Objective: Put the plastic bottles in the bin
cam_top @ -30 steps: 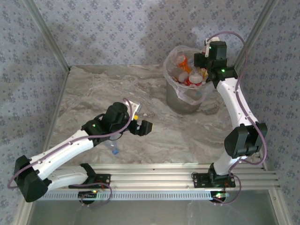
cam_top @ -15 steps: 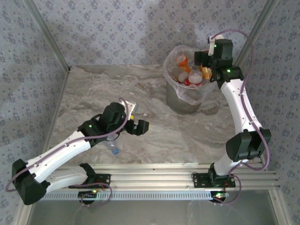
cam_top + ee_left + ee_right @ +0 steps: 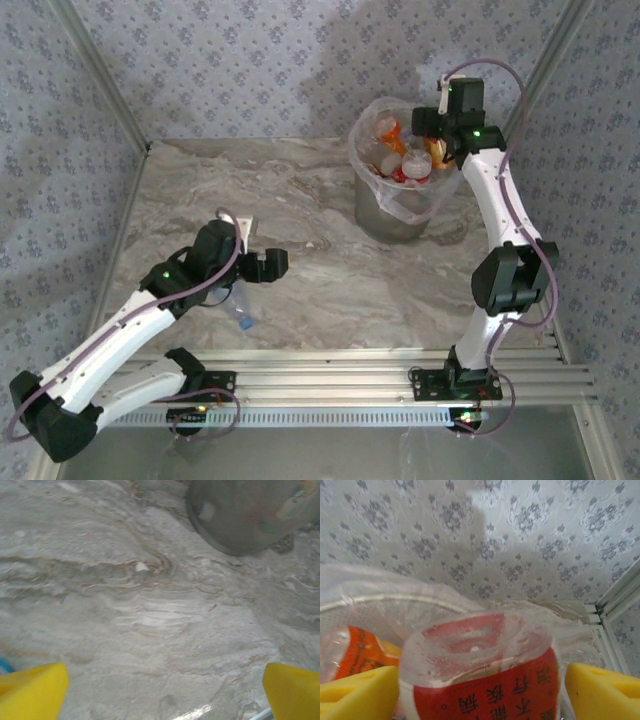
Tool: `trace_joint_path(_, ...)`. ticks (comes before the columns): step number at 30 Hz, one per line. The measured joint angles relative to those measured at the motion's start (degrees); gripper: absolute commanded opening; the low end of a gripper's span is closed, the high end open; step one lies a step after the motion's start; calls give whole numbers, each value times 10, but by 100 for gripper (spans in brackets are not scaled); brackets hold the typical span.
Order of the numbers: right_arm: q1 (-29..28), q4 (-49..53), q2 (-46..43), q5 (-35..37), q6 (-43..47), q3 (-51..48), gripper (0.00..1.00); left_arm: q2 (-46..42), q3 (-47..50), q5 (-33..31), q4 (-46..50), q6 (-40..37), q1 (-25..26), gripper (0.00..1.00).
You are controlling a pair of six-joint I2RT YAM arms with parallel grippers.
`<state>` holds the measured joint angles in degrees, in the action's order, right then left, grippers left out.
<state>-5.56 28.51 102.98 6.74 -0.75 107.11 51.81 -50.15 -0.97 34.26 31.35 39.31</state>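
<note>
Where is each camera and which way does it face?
Top external: above, behind left arm and right arm, looking down at the table and bin.
Left wrist: low over the table, facing the bin; yellow fingers at bottom corners.
Right wrist: above the bin, facing the wall; red-labelled bottle between its fingers.
Shared by top and left wrist: the bin.

You're looking at a grey marble-patterned table (image 3: 250,190), veined in brown and white. Pale blue-grey wallpaper (image 3: 250,60) with a small floral motif closes it in on three sides. Slanting aluminium posts (image 3: 103,80) mark the far corners, and soft shadows lie on the wallpaper.
</note>
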Motion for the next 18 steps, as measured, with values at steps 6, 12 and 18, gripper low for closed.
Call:
trace_joint_path(6,-8,-35,-38,9,4,-79,76,-23,35,-15,61,33,-20,100)
trace_joint_path(12,-17,-43,-61,24,15,-105,79,-26,66,-15,88,54,-38,100)
trace_joint_path(18,-20,-39,-67,35,23,-105,93,-29,84,-14,96,71,-54,100)
